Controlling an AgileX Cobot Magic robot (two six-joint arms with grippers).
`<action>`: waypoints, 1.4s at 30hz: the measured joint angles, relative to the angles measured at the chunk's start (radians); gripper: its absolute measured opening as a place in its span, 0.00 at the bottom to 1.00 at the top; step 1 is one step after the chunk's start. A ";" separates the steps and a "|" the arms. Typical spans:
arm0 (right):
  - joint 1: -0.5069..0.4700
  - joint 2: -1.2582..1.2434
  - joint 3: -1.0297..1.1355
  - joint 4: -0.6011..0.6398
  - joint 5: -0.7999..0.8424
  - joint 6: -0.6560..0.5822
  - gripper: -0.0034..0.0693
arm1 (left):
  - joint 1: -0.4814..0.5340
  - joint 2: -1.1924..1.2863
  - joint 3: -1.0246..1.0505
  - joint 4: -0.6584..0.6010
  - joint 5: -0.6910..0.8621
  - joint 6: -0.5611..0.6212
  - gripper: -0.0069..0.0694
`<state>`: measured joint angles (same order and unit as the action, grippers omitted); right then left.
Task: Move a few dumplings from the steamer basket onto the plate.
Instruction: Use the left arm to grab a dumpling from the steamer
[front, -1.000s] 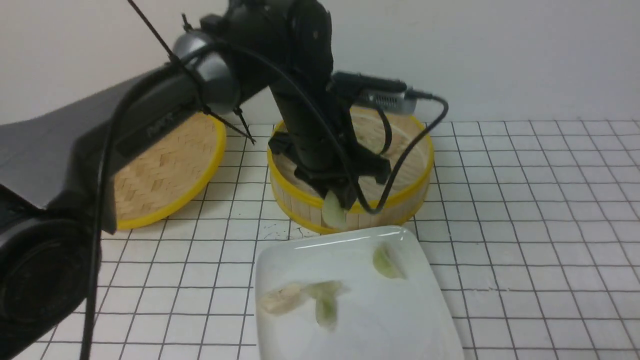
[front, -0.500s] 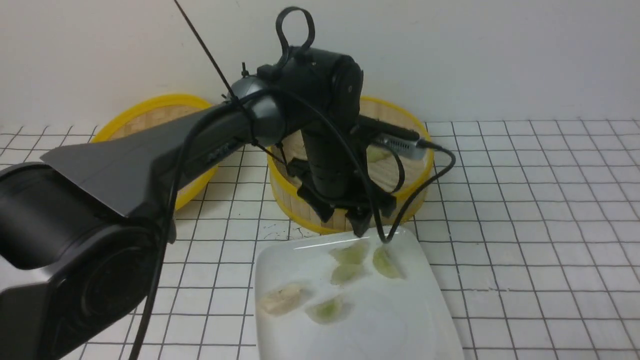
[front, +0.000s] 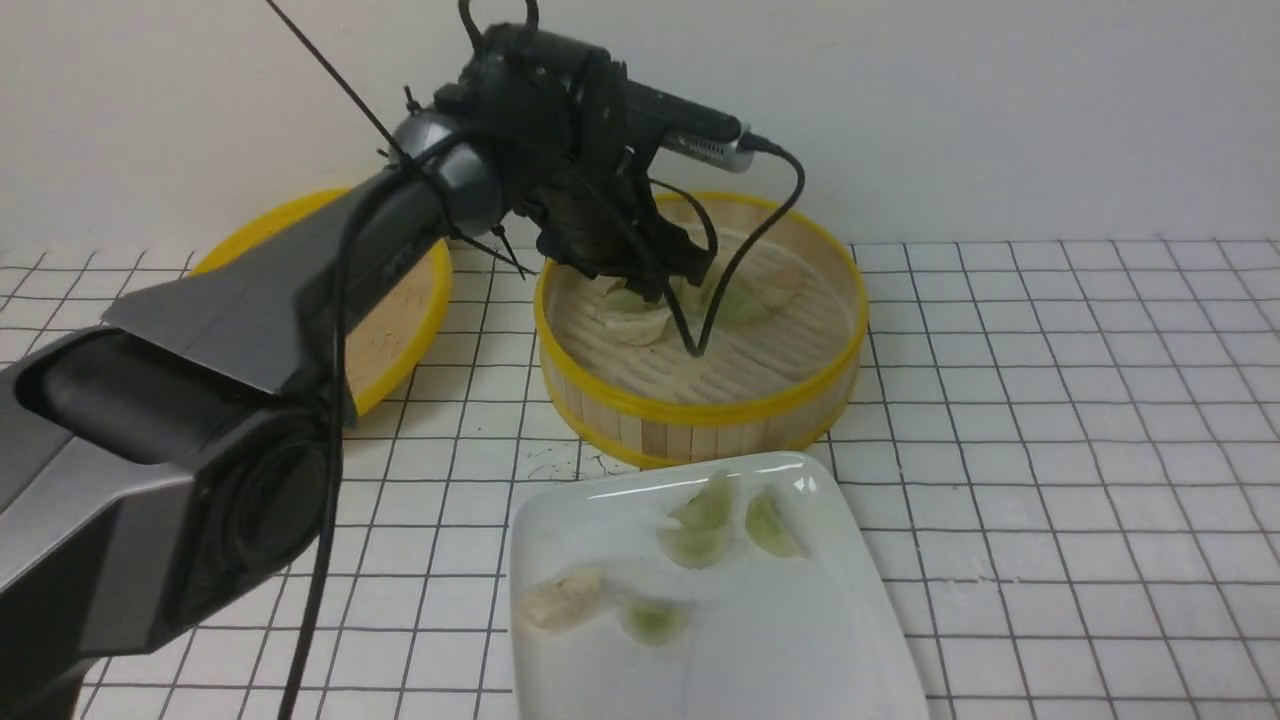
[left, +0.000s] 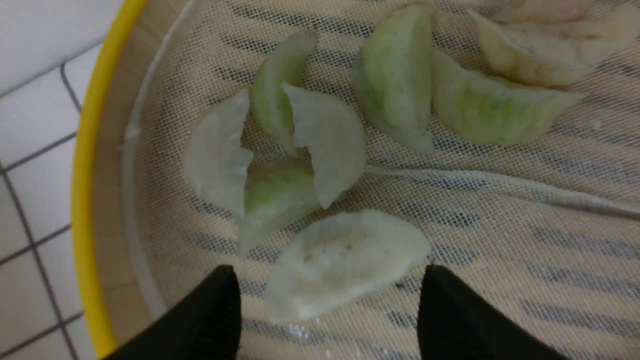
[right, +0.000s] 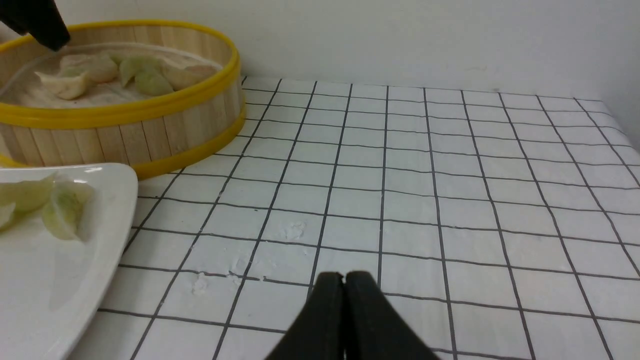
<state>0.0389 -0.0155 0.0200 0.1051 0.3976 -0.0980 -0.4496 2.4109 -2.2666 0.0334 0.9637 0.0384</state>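
Observation:
The steamer basket (front: 700, 412) stands at the back centre and holds several dumplings (front: 740, 300) on a mesh liner. My left gripper (front: 672, 288) is down inside the basket. In the left wrist view it (left: 330, 282) is open, its jaws on either side of a pale dumpling (left: 345, 257) lying flat, not touching it. More green dumplings (left: 395, 75) lie beyond. The plate (front: 800, 650) sits in front of the basket with several dumplings (front: 698, 545) on it. My right gripper (right: 344, 276) is shut and empty, low over the tablecloth to the right of the plate (right: 50, 290).
The flat woven lid (front: 400, 335) with a yellow rim lies left of the basket, partly behind my left arm. A cable (front: 745, 250) hangs from the left wrist into the basket. The checked cloth (front: 1050, 450) covers the table. A wall stands close behind.
My left gripper carried a dumpling from the basket's front to the plate, let it go there, then swung back up into the basket, open over another dumpling.

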 joint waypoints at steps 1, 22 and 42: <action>0.000 0.000 0.000 0.000 0.000 0.000 0.03 | 0.000 0.016 0.000 -0.001 -0.017 0.023 0.65; 0.000 0.000 0.000 0.000 0.000 0.000 0.03 | -0.012 0.103 -0.018 0.098 -0.018 0.078 0.50; 0.000 0.000 0.000 0.000 0.000 0.000 0.03 | -0.054 -0.154 0.005 0.042 0.265 0.078 0.36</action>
<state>0.0389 -0.0155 0.0200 0.1051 0.3976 -0.0980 -0.5040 2.2568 -2.2611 0.0752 1.2286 0.1168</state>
